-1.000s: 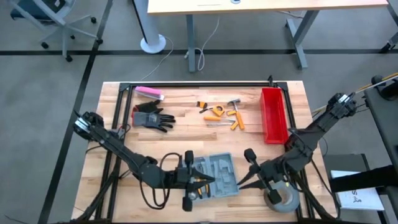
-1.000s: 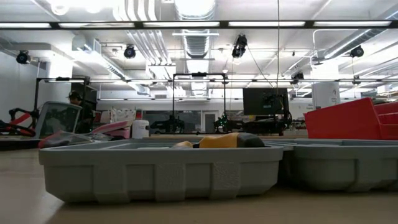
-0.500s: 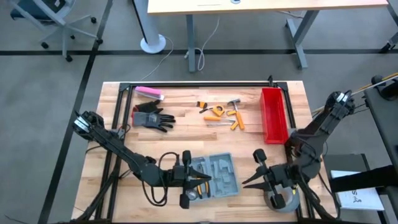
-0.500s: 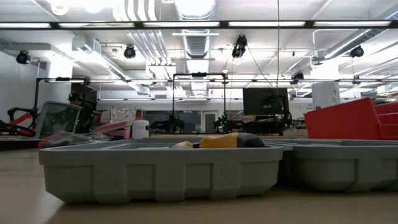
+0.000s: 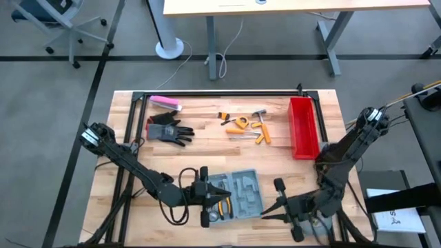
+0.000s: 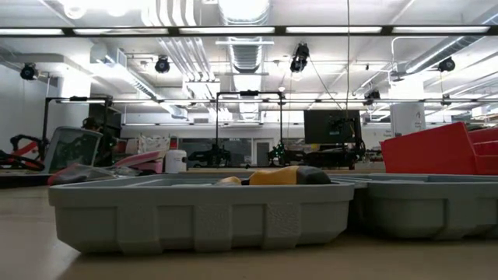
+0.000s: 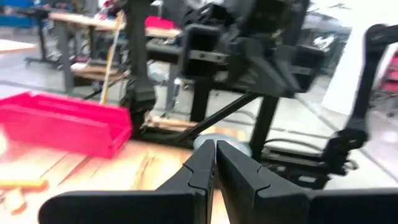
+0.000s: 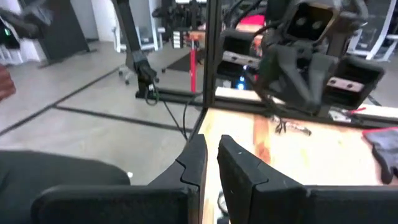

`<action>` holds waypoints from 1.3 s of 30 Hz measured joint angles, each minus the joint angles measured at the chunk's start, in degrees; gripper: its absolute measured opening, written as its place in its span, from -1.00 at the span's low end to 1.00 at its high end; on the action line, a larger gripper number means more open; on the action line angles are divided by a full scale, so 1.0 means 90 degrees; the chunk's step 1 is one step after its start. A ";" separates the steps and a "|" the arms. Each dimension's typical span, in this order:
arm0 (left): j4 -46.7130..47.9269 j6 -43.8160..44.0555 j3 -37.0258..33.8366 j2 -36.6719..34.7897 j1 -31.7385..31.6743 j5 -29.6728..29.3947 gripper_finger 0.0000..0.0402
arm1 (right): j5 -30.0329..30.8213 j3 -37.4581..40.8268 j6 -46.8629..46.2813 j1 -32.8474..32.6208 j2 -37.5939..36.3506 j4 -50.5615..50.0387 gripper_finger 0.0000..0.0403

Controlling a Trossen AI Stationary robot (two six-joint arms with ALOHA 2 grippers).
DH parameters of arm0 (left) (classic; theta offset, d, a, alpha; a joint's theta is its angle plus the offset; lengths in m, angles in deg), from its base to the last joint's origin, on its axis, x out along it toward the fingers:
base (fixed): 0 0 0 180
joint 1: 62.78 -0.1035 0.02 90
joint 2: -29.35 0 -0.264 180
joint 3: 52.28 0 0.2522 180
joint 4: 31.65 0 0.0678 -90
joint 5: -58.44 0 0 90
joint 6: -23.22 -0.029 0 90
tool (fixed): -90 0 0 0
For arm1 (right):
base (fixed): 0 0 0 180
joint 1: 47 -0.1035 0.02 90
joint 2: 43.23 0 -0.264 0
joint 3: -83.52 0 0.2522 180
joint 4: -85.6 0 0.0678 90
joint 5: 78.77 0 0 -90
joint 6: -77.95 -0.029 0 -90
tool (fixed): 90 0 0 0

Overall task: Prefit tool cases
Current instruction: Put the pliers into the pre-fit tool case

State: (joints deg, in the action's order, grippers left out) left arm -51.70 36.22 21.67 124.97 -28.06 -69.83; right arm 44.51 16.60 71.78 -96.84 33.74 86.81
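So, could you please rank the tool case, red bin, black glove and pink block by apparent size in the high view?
1. Tool case
2. Red bin, close behind the case
3. Black glove
4. Pink block

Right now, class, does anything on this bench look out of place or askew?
Mildly. The open tool case lies slightly askew to the table edge, and small orange-handled tools lie scattered loose beside the red bin. Nothing looks spilled or damaged.
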 joint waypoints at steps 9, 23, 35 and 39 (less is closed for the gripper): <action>0.1779 0.1733 -0.0002 -0.0001 -0.0158 -0.0261 -0.90 | 0.0473 0.0000 -0.0911 0.0163 0.0223 -0.1162 -0.89; 0.2964 0.2830 0.0000 -0.0001 -0.0163 -0.0163 -0.90 | -0.0440 0.0005 -0.1262 0.0937 0.0657 -0.1683 -0.89; 0.3635 0.3359 0.0000 -0.0001 -0.0149 0.0028 -0.90 | -0.1436 0.0007 -0.1456 0.1700 0.1724 -0.1532 -0.88; 0.4127 0.3763 0.0000 -0.0001 -0.0130 0.0041 -0.90 | -0.1607 0.0005 -0.1411 0.1765 0.1905 -0.1400 -0.89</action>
State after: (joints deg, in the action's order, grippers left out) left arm -14.55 70.08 21.67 124.96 -29.23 -69.46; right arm 30.05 16.64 59.08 -80.96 50.88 74.21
